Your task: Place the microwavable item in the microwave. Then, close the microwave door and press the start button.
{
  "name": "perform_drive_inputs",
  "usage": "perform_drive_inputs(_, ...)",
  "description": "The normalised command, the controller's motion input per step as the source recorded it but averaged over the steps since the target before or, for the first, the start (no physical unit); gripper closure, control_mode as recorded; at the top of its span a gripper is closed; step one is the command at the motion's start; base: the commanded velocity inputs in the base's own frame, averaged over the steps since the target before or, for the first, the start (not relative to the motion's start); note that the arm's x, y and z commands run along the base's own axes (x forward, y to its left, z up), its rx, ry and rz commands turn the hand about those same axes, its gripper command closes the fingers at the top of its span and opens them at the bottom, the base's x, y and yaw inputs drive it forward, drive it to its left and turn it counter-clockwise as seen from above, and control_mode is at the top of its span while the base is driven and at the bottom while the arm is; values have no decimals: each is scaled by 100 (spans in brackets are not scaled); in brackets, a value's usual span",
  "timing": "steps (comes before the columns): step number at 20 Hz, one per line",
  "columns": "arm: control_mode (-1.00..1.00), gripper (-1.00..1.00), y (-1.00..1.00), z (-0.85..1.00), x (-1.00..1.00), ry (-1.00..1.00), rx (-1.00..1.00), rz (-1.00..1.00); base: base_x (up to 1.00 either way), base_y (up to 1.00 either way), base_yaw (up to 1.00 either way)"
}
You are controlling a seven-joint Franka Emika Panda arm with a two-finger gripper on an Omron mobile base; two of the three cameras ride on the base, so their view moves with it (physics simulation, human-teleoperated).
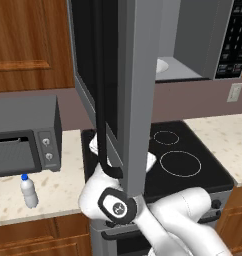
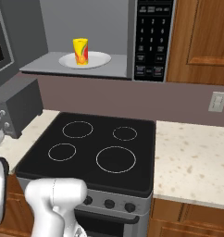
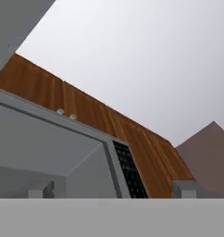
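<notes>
The microwavable item, a yellow cup (image 2: 80, 51) with a red-orange mark, stands upright on a white plate (image 2: 97, 60) inside the microwave (image 2: 86, 28). The microwave door (image 1: 135, 95) hangs wide open and is seen edge-on, its dark handle (image 1: 100, 100) facing left. The black keypad (image 2: 151, 41) is to the right of the cavity. My gripper (image 3: 114, 190) is open, with nothing between its fingertips (image 3: 40, 190); it points up at the cavity and the keypad (image 3: 130, 171). My arm (image 1: 183, 215) reaches up under the door's lower edge, which hides most of the hand.
A black cooktop (image 2: 100, 148) lies below the microwave. Left of it a dark toaster oven (image 1: 23, 145) stands on the speckled counter (image 1: 58, 190), with a clear bottle (image 1: 29, 191) in front of it. A wall outlet (image 2: 219, 101) is on the right, and wooden cabinets (image 2: 202, 37) flank the microwave.
</notes>
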Motion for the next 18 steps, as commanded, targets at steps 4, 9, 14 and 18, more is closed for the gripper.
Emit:
perform_drive_inputs(4, -100, -100, 81, -33, -14, -2, 0, 17, 0, 0, 0)
perform_drive_inputs(9, -100, -100, 76, -14, -12, -1, 0, 16, 0, 0, 0)
perform_drive_inputs(14, -100, -100, 25, 25, -25, -9, 0, 13, 0, 0, 0)
perform_drive_inputs(18, -100, -100, -2, 29, -37, -8, 5, 13, 0, 0, 0)
